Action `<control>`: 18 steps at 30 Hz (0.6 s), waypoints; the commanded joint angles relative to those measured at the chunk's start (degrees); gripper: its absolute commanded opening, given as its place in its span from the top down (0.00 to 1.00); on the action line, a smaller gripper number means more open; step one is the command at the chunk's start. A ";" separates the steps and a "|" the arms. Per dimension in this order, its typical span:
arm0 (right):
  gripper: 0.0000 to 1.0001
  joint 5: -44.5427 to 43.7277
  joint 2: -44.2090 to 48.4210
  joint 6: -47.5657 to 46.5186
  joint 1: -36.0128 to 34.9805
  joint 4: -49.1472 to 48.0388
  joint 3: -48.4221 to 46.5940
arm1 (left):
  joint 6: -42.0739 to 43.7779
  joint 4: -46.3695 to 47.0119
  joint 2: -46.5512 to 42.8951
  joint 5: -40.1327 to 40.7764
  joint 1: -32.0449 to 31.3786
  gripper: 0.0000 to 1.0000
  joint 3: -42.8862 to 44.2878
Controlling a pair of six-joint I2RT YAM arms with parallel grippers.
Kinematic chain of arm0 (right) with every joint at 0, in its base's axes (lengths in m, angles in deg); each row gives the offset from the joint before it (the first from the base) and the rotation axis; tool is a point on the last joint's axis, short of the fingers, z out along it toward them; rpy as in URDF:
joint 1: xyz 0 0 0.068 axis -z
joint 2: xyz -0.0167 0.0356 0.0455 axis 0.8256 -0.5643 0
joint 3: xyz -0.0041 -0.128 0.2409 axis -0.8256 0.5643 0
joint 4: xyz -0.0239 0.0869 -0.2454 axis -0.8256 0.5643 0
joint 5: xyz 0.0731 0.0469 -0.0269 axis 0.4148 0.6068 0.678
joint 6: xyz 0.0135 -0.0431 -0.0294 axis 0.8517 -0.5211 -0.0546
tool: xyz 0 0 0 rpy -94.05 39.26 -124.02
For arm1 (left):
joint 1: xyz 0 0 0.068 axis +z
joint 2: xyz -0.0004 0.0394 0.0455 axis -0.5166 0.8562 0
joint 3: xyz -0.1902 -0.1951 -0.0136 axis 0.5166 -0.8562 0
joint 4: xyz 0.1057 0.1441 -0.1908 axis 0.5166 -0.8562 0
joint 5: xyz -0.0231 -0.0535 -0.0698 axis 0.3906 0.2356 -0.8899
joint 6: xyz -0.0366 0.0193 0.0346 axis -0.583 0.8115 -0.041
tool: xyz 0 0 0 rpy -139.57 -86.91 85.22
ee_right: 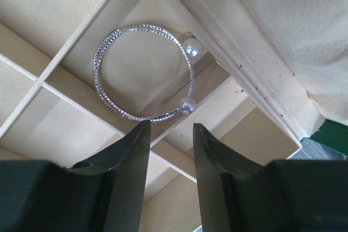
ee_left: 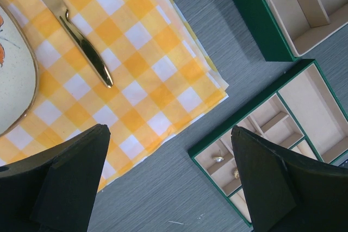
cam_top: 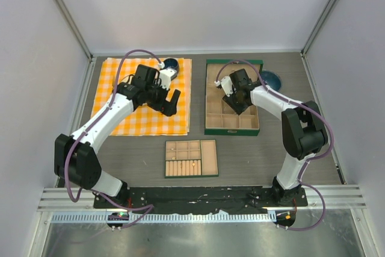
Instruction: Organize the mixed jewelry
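Silver beaded bracelet [ee_right: 144, 26], an open loop capped by two pearls [ee_right: 191, 49], is seen resting flat over a divider [ee_right: 70, 104]. A pale stud [ee_left: 217, 159] and a gold piece [ee_left: 236, 173] are seated in the small tray [ee_left: 244, 113].

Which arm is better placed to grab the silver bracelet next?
Right. Its end effector hangs over the large tray, jaws apart just short of the bracelet. The left end effector is wide open over the checked cloth's edge, away from it.

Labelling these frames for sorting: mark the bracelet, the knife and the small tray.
bracelet [ee_right: 187, 105], right wrist view, its lower pearl end.
knife [ee_left: 85, 45], left wrist view, middle of the handle.
small tray [cam_top: 208, 154], top view, floor of its right compartment.
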 commanded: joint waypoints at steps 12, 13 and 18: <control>0.57 -5.48 -1.67 2.59 -2.96 -4.83 -0.58 | -0.52 0.84 -1.83 -1.51 0.28 0.00 -0.62; 0.57 -5.57 -1.76 2.68 -2.96 -4.92 -0.58 | -0.52 0.84 -1.82 -1.51 0.28 0.00 -0.62; 0.58 -5.83 -2.20 3.03 -3.31 -5.18 -0.58 | -0.43 0.76 -2.26 -1.51 0.28 0.00 -0.88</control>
